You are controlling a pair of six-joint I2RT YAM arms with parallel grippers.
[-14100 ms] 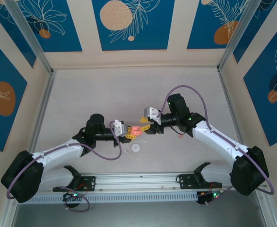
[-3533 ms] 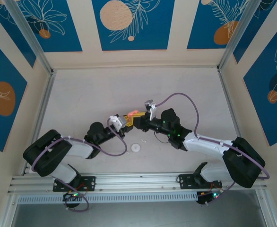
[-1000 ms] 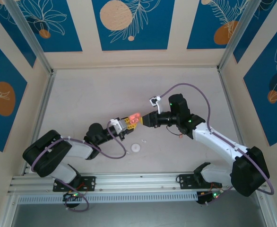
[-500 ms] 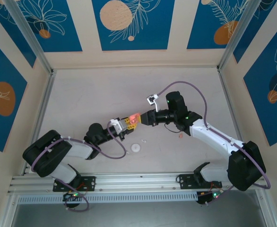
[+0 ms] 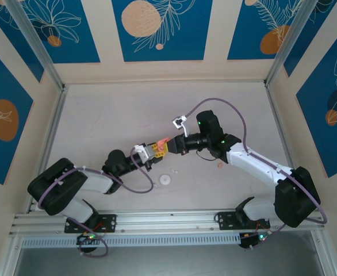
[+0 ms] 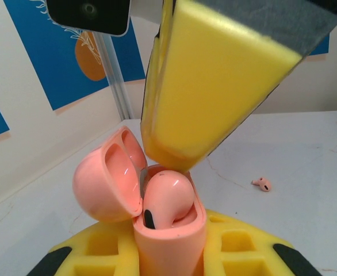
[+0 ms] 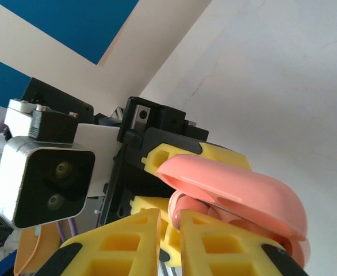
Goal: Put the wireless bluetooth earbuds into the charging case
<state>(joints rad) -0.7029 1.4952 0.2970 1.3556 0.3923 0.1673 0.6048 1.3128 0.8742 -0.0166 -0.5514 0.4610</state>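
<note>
1. The table (image 5: 111,115) is flat and pale grey. The walls (image 5: 157,29) have blue panels with leaf drawings and orange circles.
2. My left gripper (image 5: 154,150) squeezes the pink charging case (image 6: 168,241) between soft yellow foam pads.
3. The case is smooth, shiny and rounded like an egg. In the left wrist view it stands up straight with its mouth on top. Its lid (image 6: 102,187) hangs open to the left.
4. One pink earbud (image 6: 167,198) sits in the case, round head up. Its stem is hidden inside.
5. My right gripper (image 7: 169,230) is at the mouth of the case. Its yellow fingers are closed to a thin slit, and I see a bit of pink between them.
6. A second pink earbud (image 6: 262,184) lies on the table, well apart.
7. A round white case (image 5: 166,179) lies near the left arm. It is too small to make out well.
</note>
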